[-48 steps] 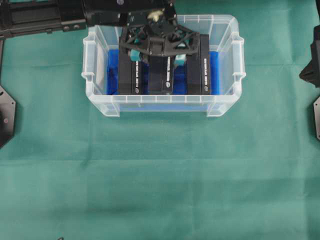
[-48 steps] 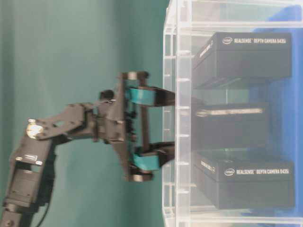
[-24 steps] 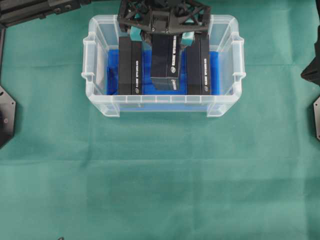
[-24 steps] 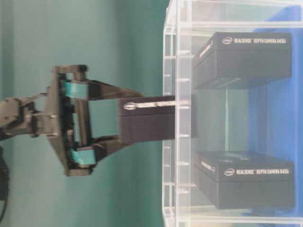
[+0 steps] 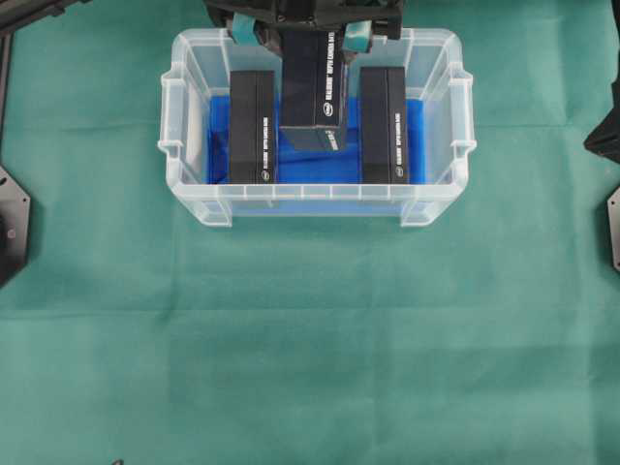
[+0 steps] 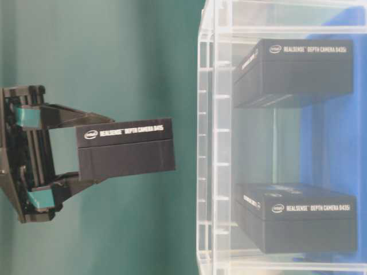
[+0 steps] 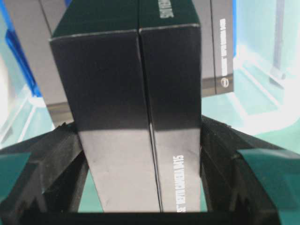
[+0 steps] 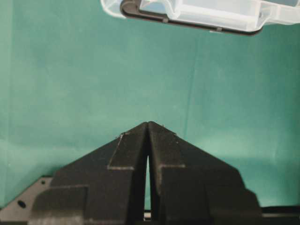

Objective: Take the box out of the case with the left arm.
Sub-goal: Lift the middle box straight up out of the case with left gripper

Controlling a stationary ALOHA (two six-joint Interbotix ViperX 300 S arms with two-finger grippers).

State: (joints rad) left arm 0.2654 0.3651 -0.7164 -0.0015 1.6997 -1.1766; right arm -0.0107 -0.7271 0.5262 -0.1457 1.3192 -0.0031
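Note:
My left gripper (image 5: 302,37) is shut on a black box (image 5: 313,82) with white lettering, one finger on each long side. In the table-level view the box (image 6: 126,150) hangs in the gripper (image 6: 94,149) clear of the case's rim (image 6: 215,172), touching nothing else. The left wrist view shows the box (image 7: 136,93) filling the space between the black fingers (image 7: 220,154). The case (image 5: 310,205) is a clear bin with a blue bottom. My right gripper (image 8: 148,125) is shut and empty over the green cloth.
Two more black boxes (image 5: 253,126) (image 5: 385,126) stand on edge in the case, left and right, with a gap between them. Green cloth (image 5: 310,349) covers the table in front of the case. The right arm's base (image 5: 610,194) sits at the right edge.
The left gripper has risen with the middle box, from down between the other two boxes to fully above the case's rim. The right arm has not moved.

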